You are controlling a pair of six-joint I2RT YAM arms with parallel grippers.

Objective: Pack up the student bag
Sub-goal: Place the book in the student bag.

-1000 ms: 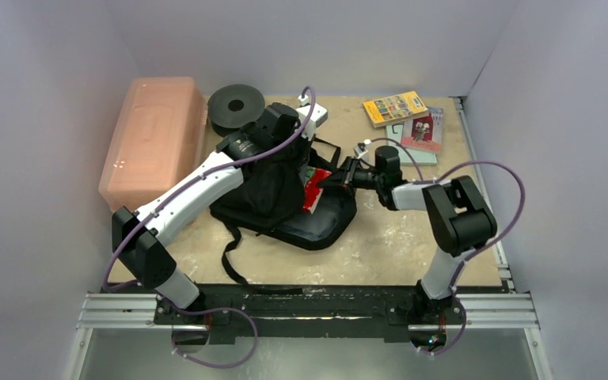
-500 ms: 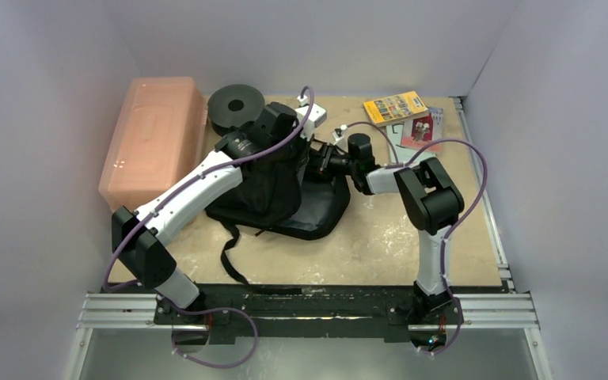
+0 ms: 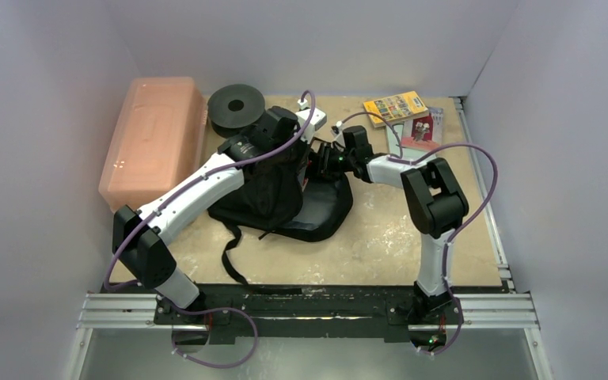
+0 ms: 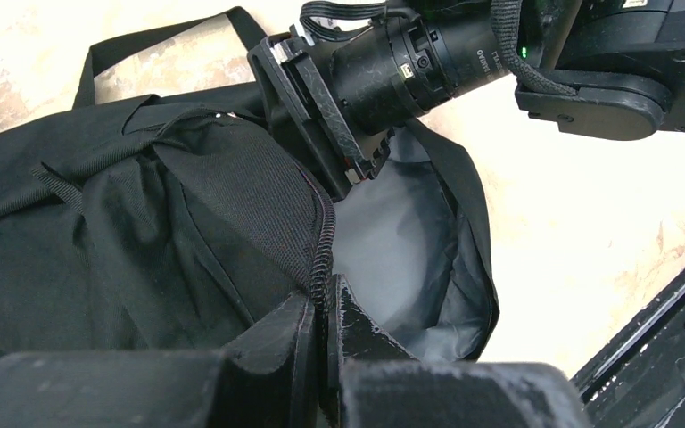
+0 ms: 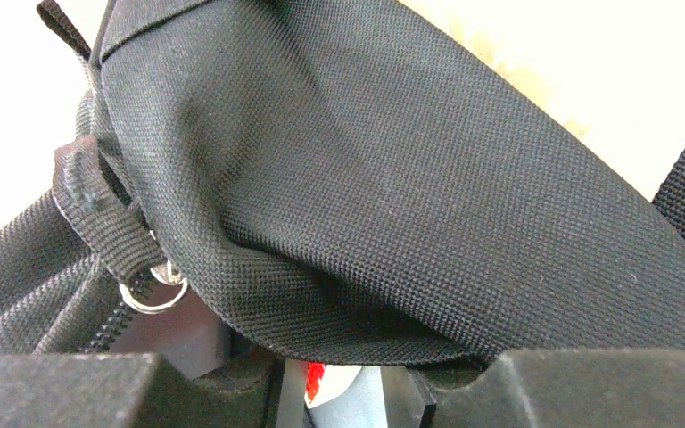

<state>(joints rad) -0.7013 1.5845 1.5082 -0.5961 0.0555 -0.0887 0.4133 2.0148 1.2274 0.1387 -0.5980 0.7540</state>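
The student bag (image 3: 277, 190) lies in the middle of the table, soft and black, with its mouth open toward the right and grey lining (image 4: 392, 241) showing. My left gripper (image 4: 328, 294) is shut on the zip edge of the mouth and holds it up. My right gripper (image 3: 317, 162) reaches into the mouth from the right, under the black fabric (image 5: 392, 178). A red and white thing (image 5: 339, 382) sits between its jaws, mostly hidden by the fabric. Whether the jaws still press on it does not show.
A pink translucent box (image 3: 152, 138) stands at the far left, with a black round spool (image 3: 236, 105) beside it. A yellow book (image 3: 396, 107) and a red-covered one (image 3: 421, 131) lie at the far right. A bag strap (image 3: 229, 249) trails toward the near edge.
My right arm has swung left and pushed the red thing into the bag's mouth; only a bit of it still shows from above. The left arm has held its place.
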